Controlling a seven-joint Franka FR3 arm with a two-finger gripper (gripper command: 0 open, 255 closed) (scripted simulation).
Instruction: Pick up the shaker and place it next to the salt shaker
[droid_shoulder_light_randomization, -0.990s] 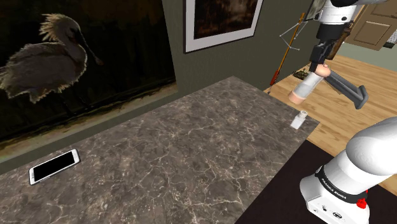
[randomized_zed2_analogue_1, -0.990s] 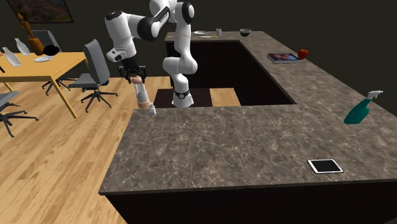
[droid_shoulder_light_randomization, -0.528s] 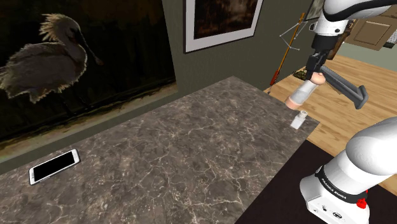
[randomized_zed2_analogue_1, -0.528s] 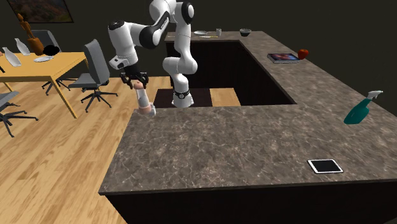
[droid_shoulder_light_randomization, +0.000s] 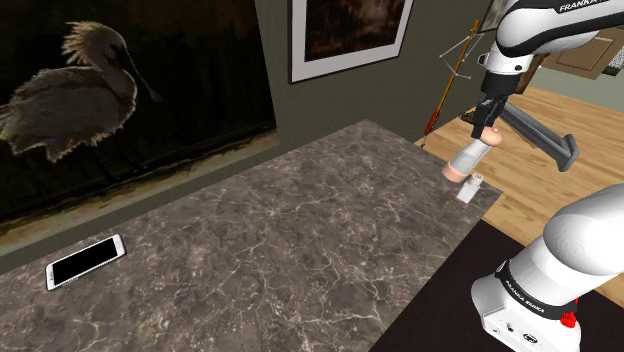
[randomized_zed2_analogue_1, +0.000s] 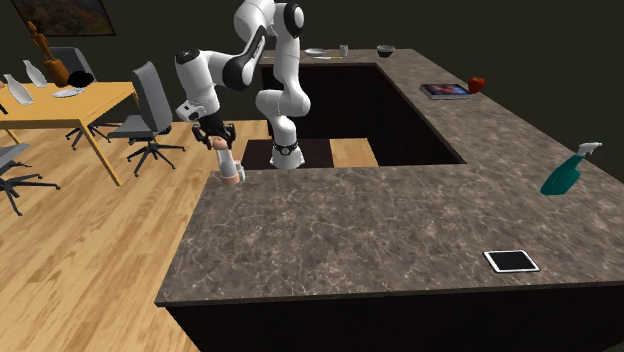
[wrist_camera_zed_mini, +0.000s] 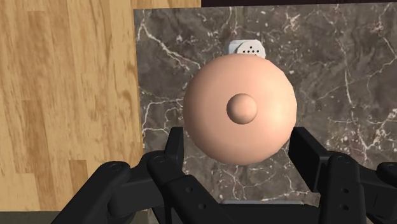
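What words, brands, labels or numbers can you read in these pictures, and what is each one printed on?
"FRANKA": on the white arm, on its upper link at the shoulder view's top edge.
White lettering on the black band around the arm's base: too small to read.
On the shaker, the salt shaker and the phone: no writing shows.

White arm (droid_shoulder_light_randomization: 585, 240), dark joints, black pincer (wrist_camera_zed_mini: 236, 143)
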